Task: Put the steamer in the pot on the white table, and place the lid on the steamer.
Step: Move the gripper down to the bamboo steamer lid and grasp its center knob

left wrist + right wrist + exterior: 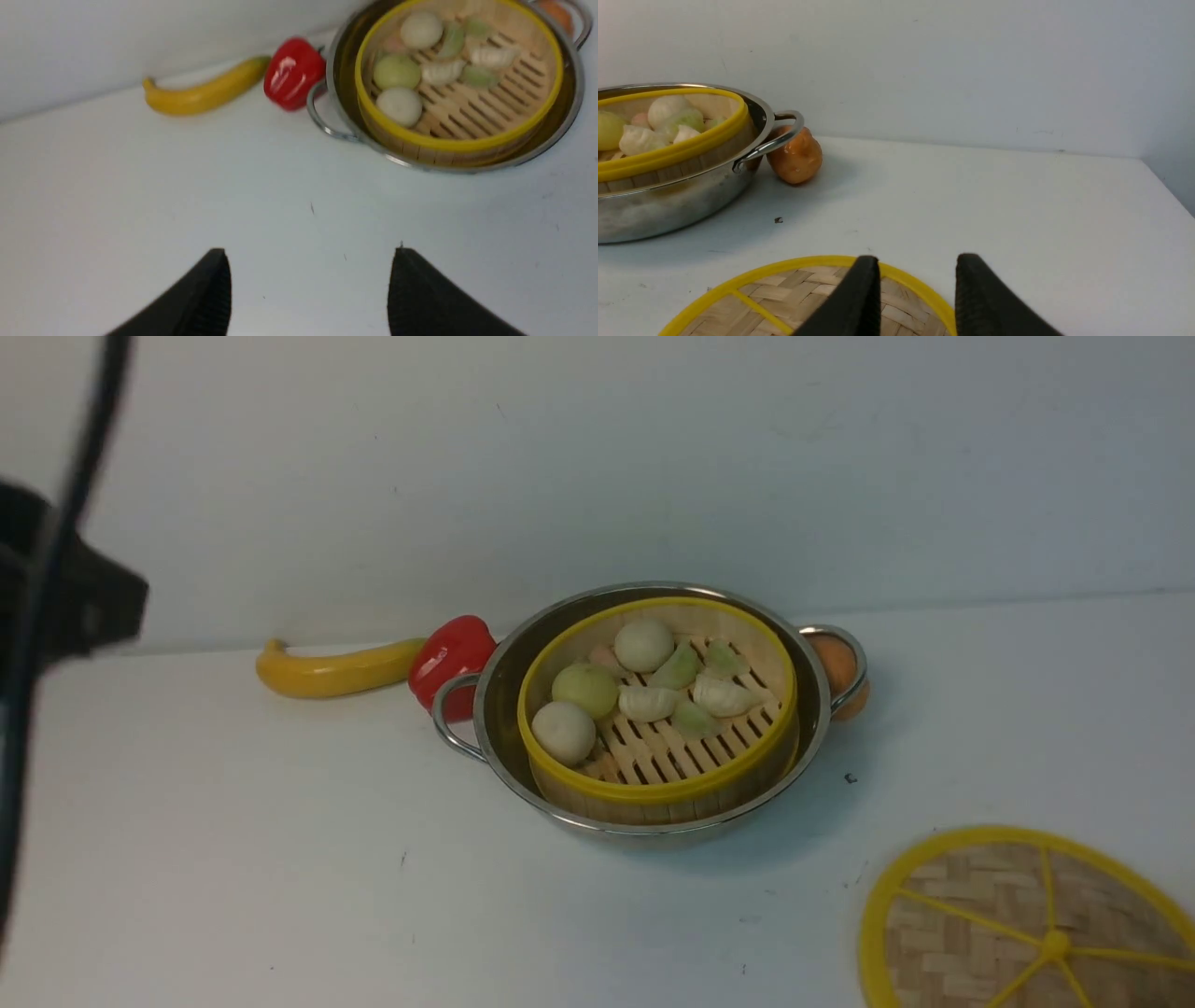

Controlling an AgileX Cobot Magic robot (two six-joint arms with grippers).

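Observation:
The steamer [653, 793], a yellow-rimmed bamboo basket with pale buns and dumplings, sits inside the steel pot [499, 700] on the white table [233, 859]. It leans slightly in the pot. The woven lid [990, 915] lies flat on the table at the front right, apart from the pot. In the right wrist view my right gripper [917, 259] hovers over the lid's [784, 294] far rim, jaws apart with nothing clamped. My left gripper [310, 252] is moving fast, open, high over bare table, short of the pot [343, 74] and the steamer [448, 142].
A yellow banana-shaped toy [336, 670] and a red pepper [453, 658] lie against the wall left of the pot. An orange-brown toy [836, 663] sits under the pot's right handle. A dark blurred arm and cable [56, 579] fill the left edge.

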